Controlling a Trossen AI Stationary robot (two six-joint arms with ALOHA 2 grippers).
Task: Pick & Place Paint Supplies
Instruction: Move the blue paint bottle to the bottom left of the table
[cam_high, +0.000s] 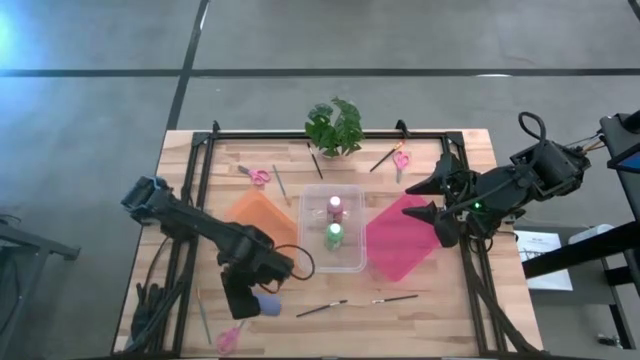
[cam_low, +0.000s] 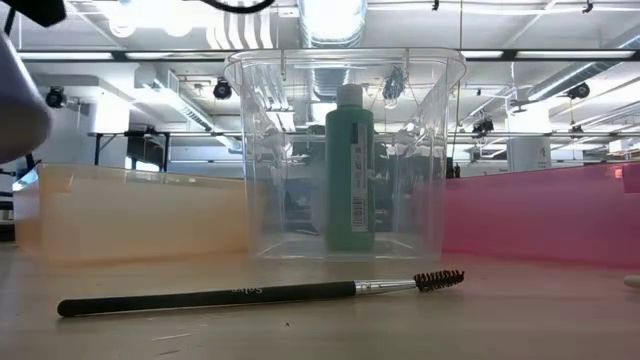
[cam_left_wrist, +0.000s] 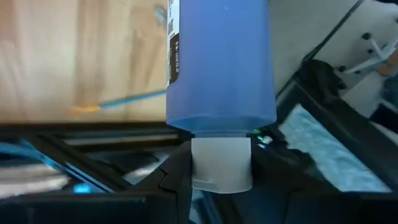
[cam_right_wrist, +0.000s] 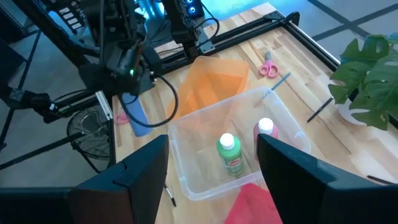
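A blue paint bottle (cam_high: 268, 303) with a white cap sits in my left gripper (cam_high: 254, 298) over the near left of the table, left of the clear bin (cam_high: 352, 262). In the bin stand a pink bottle (cam_high: 336, 208) and a green bottle (cam_high: 334, 236). Thin brushes (cam_high: 322, 308) (cam_high: 395, 298) lie on the wood near the front edge. Pink-handled scissors (cam_high: 259, 176) (cam_high: 400, 160) lie at the back. My right gripper (cam_high: 432, 205) hangs open high over the pink mat (cam_high: 400, 240), touching nothing. My left gripper pinches the blue bottle's white cap (cam_left_wrist: 221, 163) between its two fingers (cam_left_wrist: 177, 180). The fingers slant downward, and the blue body (cam_left_wrist: 221, 62) sticks out beyond them along the way they point. In the right wrist view the bottle (cam_right_wrist: 135, 115) hangs tilted below the gripper.
A leafy plant (cam_high: 336, 125) stands at the far edge behind the bin. An orange mat (cam_high: 262, 215) lies left of the bin. More brushes (cam_high: 280, 185) (cam_high: 384, 158) lie at the back, and another pair of scissors (cam_high: 230, 338) at the near left. Black rails (cam_high: 200, 180) frame the table.
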